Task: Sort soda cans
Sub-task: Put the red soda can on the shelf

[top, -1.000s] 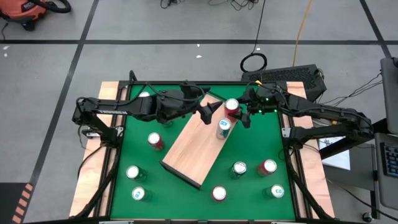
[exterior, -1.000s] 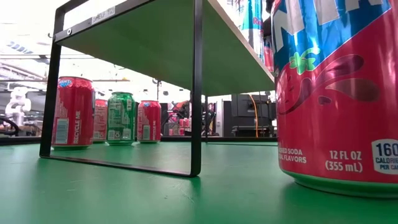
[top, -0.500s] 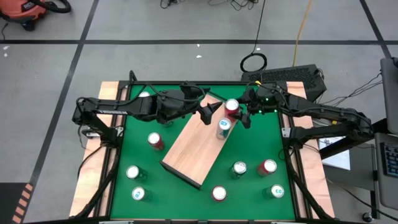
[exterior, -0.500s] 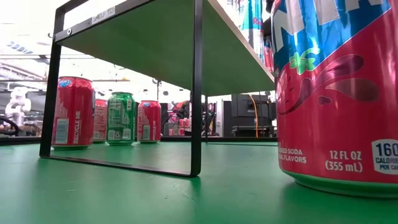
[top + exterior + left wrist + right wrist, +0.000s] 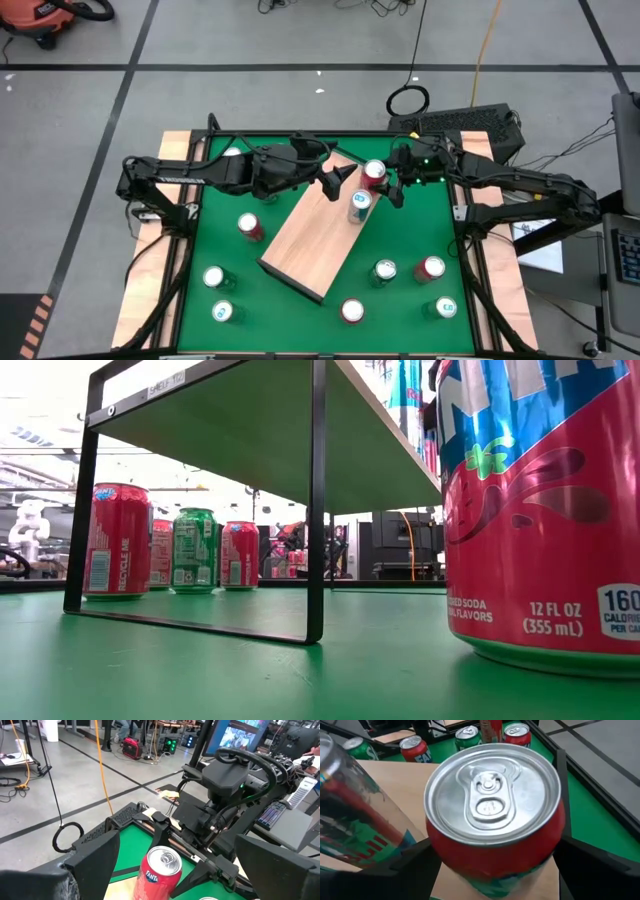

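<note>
Green-topped desk on a grey shop floor, a wooden shelf board on a black frame set diagonally across the middle.

Left of the board: red can, then two cans near the front-left corner.

Left tool hovers over the board's far end, fingers spread wide, empty, pointing at the red Fanta can.

The right tool has that red Fanta can between its fingers at the board's far-right corner; fingers sit on both sides, and it looks gripped, though actual contact is hard to confirm. Teal can stands just beside it on the board.

Right of the board, on the desk: four more cans, e.g..

Risks:
- Fanta can and teal neighbour are very close; a sideways swing could tip the teal one off the board.
- Both tools crowd the same corner, so collision is likely if the left one advances.
- Can sits near the board edge; a loose grip drops it to the desk.
</note>
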Motion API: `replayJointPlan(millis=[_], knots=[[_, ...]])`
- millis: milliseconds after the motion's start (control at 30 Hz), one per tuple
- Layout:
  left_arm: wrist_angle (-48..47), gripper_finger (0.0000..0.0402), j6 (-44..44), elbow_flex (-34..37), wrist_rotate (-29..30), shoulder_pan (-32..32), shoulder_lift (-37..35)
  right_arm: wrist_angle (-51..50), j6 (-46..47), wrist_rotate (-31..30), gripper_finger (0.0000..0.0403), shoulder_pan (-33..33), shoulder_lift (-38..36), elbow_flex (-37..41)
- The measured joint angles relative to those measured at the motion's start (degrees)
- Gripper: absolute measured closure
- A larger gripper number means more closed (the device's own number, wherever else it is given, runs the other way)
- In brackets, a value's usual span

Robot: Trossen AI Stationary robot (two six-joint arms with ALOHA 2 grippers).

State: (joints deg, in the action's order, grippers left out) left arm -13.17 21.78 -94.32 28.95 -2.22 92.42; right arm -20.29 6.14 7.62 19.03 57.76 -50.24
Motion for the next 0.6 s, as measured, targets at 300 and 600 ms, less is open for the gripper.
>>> replayJointPlan(millis=[300, 600], knots=[[0.0, 0.0009, 0.3, 0.0, 0.2, 0.0, 0.0, 1.3, 4.0, 1.7, 0.0051, 0.0, -1.1, 0.0], [-0.2, 0.0009, 0.4, 0.0, 1.2, 0.0, 0.0, 2.0, 6.7, 1.4, 0.0050, 0.0, -5.3, -0.1]])
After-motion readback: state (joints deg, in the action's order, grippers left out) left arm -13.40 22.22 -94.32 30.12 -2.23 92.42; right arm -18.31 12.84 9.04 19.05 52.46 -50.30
